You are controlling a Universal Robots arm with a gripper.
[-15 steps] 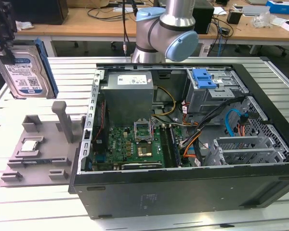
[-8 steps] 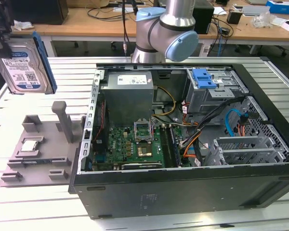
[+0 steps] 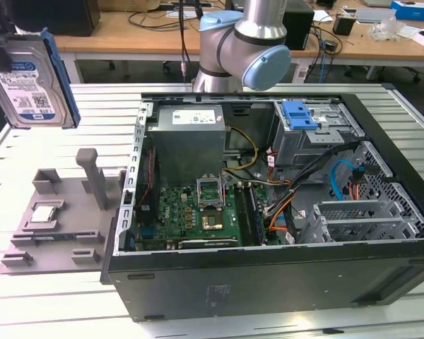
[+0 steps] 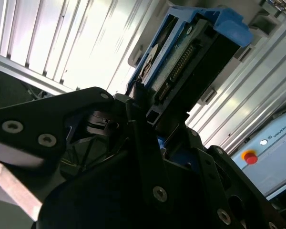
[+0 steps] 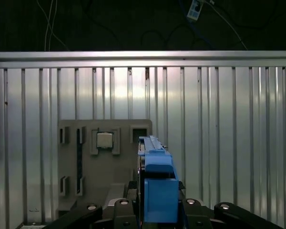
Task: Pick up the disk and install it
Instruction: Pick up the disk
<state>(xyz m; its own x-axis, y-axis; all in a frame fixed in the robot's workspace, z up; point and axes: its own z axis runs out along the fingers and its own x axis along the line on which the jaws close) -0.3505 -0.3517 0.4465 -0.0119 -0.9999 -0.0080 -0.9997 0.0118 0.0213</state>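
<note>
One disk (image 3: 30, 85) is held upright in the air, clamped in the hand (image 4: 145, 112), over the tabletop (image 3: 42, 304) corner at the exterior view's left. One gray holder (image 3: 78, 191) carrying one chip (image 3: 44, 212) and one open computer case (image 3: 268, 275) are set on the tabletop.

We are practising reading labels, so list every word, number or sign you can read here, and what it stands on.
Label on the disk, clamped in the gripper: print and barcode, too small to read.
Sticker on the power supply: too small to read.
Lettering on the grey box by the red button: blurred, cut off.
Nothing can be quoted.
</note>
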